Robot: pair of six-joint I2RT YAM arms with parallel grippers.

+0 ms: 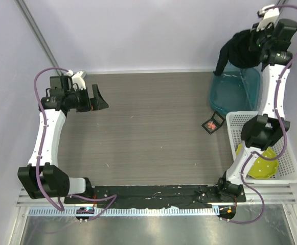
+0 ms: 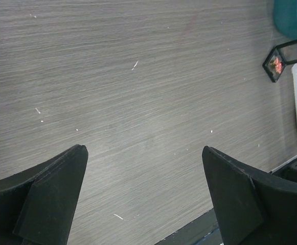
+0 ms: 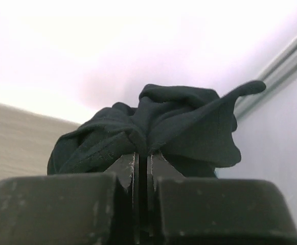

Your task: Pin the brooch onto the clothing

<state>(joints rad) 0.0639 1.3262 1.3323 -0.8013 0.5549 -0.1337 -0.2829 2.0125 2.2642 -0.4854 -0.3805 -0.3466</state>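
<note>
Two grippers are in view over the grey wood-grain counter [image 1: 148, 132]. The right gripper [image 3: 142, 158] is raised above the far right corner, its jaws pressed together on a fold of the large black T-shirt [image 3: 179, 122]. The bunched shirt hangs from it over a teal plastic bin [image 1: 230, 97] that sits in that corner, and the lower cloth reaches down to the bin's rim. Whether the cloth touches the bin cannot be told.

The left gripper [image 2: 143, 153] sits above the left side of the counter near the far edge. Its jaws are spread wide with nothing between them.

The tiny red leaf-shaped brooch [image 2: 276, 64] lies inside a small black square box [image 1: 217, 118] with its lid open. The box is on the counter towards the right edge, between the bin and a white slotted plastic basket [image 1: 286, 163]. A yellow-green object [image 1: 263, 163] lies in the basket.
</note>
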